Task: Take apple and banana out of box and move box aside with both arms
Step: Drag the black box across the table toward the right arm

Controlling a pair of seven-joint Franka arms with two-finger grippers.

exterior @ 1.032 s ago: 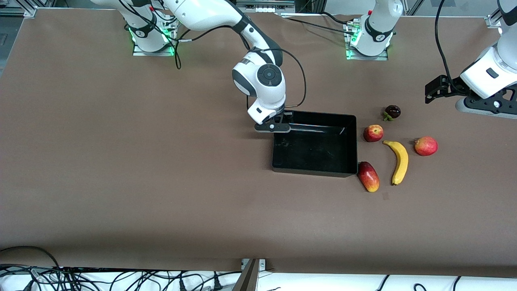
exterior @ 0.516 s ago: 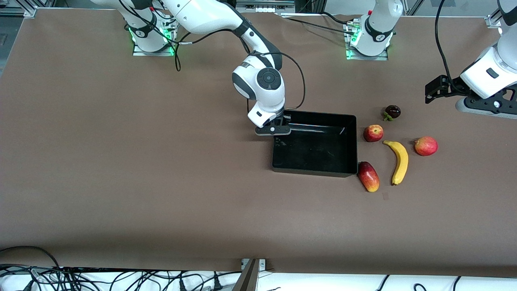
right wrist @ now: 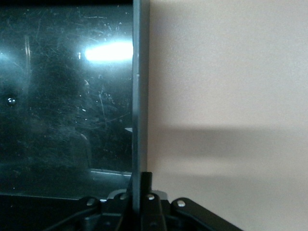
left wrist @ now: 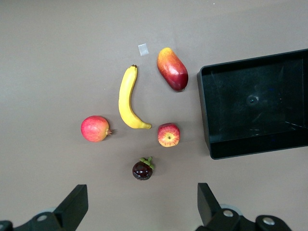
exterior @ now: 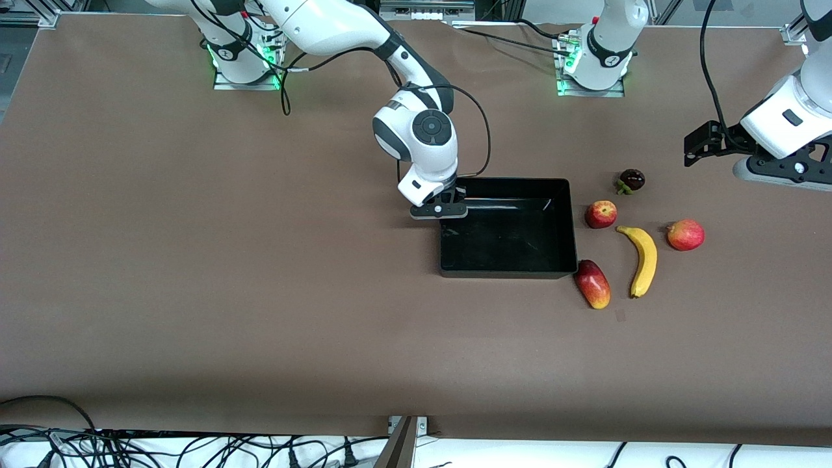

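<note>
One banana (exterior: 643,260), lengthwise toward camera.

banana (exterior: 643,260) beside box (exterior: 508,268) — apple (exterior: 600,214) between

Nothing readable here as far as I can see, no labels, brands or numbers on anything on the table.

Glossy, scratched black plastic box (exterior: 508,266) on matt brown table covering (exterior: 195,260); smooth-skinned banana (exterior: 644,260).
</note>
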